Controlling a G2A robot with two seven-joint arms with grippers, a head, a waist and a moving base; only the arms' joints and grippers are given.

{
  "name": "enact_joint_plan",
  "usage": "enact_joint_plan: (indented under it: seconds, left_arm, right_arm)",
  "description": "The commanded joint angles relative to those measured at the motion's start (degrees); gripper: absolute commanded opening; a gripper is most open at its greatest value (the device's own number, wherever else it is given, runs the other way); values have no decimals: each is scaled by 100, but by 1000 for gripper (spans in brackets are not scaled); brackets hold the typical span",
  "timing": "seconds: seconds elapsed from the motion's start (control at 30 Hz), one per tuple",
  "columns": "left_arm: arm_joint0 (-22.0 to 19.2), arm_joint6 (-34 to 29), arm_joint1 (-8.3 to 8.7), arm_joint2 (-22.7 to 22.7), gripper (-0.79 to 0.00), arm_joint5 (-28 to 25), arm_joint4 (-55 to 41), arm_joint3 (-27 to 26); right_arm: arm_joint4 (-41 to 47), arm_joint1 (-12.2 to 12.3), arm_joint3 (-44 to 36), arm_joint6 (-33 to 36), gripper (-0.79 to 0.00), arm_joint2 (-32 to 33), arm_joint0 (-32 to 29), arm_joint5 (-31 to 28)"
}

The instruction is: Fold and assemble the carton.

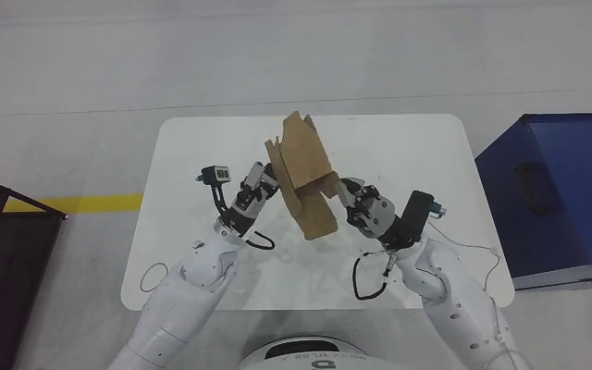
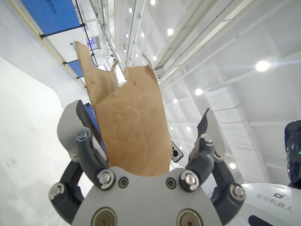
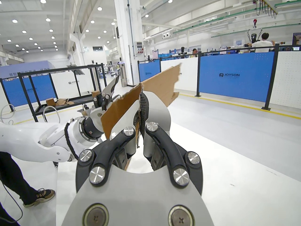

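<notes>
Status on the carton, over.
Right gripper shut on carton. Left gripper open, carton between its fingers. Carton raised over table, unassembled. No obstruction seen.

The plain brown corrugated cardboard carton (image 1: 305,180) is one even tan all over. The left gripper (image 2: 143,116) has silver-grey fingers, black links and black ribbed pads (image 2: 85,118). The right gripper (image 3: 142,99) has the same silver-grey and black, with bright metal bolts. The rounded white table (image 1: 185,157) shows faint grey scuffs. Past its right edge is a deep blue box (image 1: 546,199). Past its left edge a yellow floor stripe (image 1: 83,202) runs across the pale grey floor (image 1: 92,55), beside a black frame (image 1: 18,240).
</notes>
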Motion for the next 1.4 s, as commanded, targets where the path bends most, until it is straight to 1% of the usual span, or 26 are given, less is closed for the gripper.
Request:
enact_joint_plan:
  seconds: [0.0,0.07,0.13,0.33,0.53,0.7,0.83,1.03,1.2,1.33,1.37]
  left_arm:
    - [52,159,-27,-34,0,-129,-463,-19]
    - [62,177,-47,-56,0,-159,-833,-34]
    - [63,76,-54,-89,0,-161,-991,-20]
    - [68,-236,-71,-155,0,-225,-1102,-22]
    - [73,-659,-90,-127,0,-364,-1083,-96]
    - [106,-655,-107,-225,0,-473,-1052,-26]
    - [158,-672,-109,-337,0,-520,-1009,19]
    - [221,-775,-125,-353,0,-518,-861,-38]
    - [204,-741,-158,-321,0,-484,-772,-30]
    - [209,-728,-178,-321,-62,-482,-757,-34]
    - [212,-731,-182,-326,-108,-484,-756,-33]
  right_arm:
    - [172,2,-67,-152,-785,58,-25,-113]
    - [315,6,-92,-244,-785,132,-29,-217]
    - [419,9,-109,-291,-785,176,-29,-316]
    - [461,3,-99,-159,-785,148,20,-387]
    - [516,-26,12,-49,-785,43,103,-224]
    - [897,-45,123,-39,-785,86,84,-103]
    - [1068,-42,129,10,-785,143,16,-186]
    - [1096,-46,120,93,-785,147,-45,-255]
    - [1037,-57,122,174,-785,85,-35,-265]
    - [963,-67,139,233,-785,8,-38,-280]
    - [941,-70,143,244,-785,-5,-37,-275]
